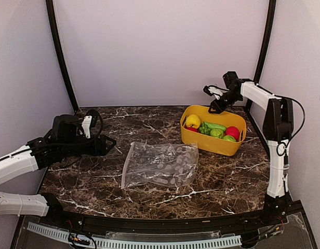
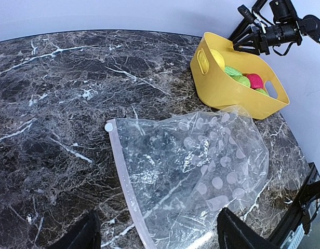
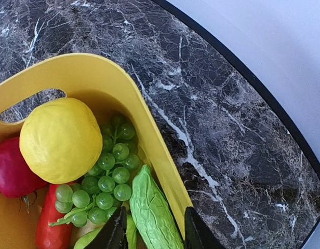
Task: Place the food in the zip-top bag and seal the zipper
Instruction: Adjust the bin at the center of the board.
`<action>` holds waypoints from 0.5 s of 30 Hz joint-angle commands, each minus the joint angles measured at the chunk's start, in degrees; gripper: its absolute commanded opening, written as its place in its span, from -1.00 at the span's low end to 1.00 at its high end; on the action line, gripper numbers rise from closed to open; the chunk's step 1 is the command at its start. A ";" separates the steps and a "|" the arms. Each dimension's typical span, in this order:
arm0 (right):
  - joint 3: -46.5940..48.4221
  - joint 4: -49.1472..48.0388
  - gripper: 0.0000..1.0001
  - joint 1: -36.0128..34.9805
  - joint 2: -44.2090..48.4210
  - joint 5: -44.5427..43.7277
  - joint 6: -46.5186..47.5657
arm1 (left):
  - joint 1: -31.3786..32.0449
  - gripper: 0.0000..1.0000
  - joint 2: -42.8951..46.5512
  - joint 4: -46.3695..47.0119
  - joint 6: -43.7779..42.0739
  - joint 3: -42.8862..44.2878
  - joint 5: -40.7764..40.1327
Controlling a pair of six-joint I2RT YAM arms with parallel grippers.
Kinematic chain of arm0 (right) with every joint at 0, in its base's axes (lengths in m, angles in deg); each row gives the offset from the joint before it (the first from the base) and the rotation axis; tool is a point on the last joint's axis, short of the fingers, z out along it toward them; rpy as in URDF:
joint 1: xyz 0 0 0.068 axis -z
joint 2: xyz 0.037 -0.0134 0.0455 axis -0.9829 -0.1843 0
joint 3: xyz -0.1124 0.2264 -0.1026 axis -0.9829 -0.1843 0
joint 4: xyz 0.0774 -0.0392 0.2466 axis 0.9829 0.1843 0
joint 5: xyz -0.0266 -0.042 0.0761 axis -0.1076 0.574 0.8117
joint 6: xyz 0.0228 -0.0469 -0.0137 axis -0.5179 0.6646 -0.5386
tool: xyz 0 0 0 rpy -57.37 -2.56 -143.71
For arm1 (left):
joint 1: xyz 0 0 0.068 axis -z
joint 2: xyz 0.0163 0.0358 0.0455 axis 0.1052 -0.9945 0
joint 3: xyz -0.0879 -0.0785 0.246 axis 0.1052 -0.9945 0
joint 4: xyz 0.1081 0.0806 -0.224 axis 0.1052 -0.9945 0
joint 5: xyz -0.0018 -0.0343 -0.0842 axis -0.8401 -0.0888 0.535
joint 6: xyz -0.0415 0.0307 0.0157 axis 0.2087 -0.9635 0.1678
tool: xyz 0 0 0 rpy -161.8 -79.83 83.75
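My right hand (image 3: 156,234) hangs part-open and empty above the food (image 3: 61,140) in the yellow tub (image 3: 77,72), poised to pick, I think. My left hand (image 2: 157,236) hovers wide open near the zip-top bag (image 2: 201,171), which lies flat on the desk (image 2: 56,104).

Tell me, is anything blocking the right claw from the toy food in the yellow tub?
Nothing visible is. The right gripper hangs open just above the yellow tub, and the toy food lies uncovered right under its fingertips, with no lid or other thing between.
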 commanded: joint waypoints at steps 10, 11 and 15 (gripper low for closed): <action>2.80 -4.51 -0.28 2.19 -3.95 -3.58 1.16 | -0.05 0.52 2.29 -0.97 0.99 -1.90 0.56; 2.83 -3.97 -0.32 2.24 -3.98 -3.39 1.12 | -0.03 0.52 2.42 -1.10 0.99 -1.94 0.48; 1.39 -2.90 -0.56 2.37 -2.72 -3.24 1.42 | -0.02 0.52 3.13 -1.72 1.21 -1.95 -0.65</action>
